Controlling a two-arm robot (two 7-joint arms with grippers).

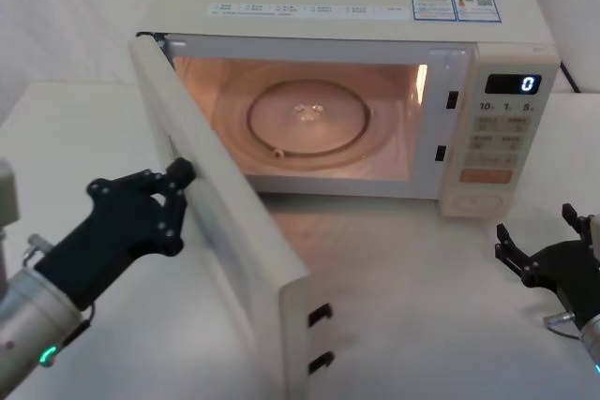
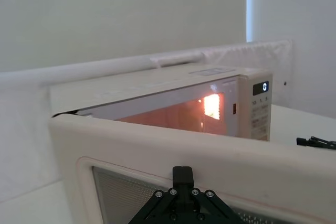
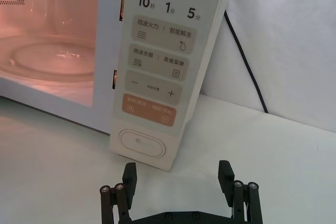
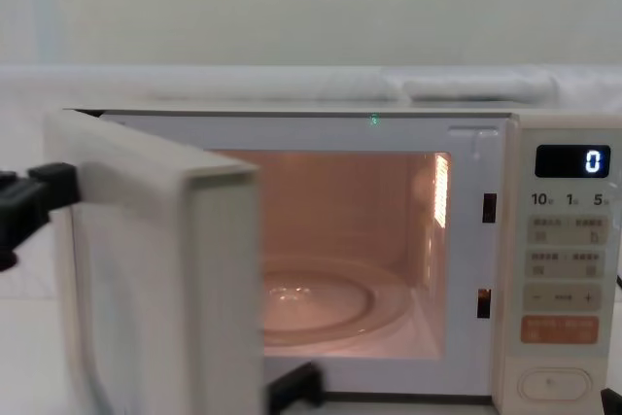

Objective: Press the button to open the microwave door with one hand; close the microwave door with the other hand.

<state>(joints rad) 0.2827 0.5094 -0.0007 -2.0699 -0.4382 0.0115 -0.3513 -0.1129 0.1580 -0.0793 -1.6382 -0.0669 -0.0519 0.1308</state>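
The cream microwave point(image 1: 375, 7) stands lit inside, its display reading 0. The microwave door point(image 1: 234, 222) is swung wide open toward my left, its latch hooks at the free end. My left gripper point(image 1: 180, 175) is shut, and its tip rests against the door's outer face near the top edge; the left wrist view shows this tip point(image 2: 182, 173) just over the window frame of the door point(image 2: 157, 150). My right gripper point(image 1: 536, 225) hovers open low over the table, in front of the control strip. In the right wrist view the oval button point(image 3: 142, 144) lies a short way beyond that gripper point(image 3: 177, 169), untouched.
A glass turntable point(image 1: 309, 119) lies in the lit cavity. A black power cable point(image 3: 247, 61) runs down the wall behind the microwave's right side. White table point(image 1: 422, 306) spreads in front of the oven, between the door's free end and my right gripper.
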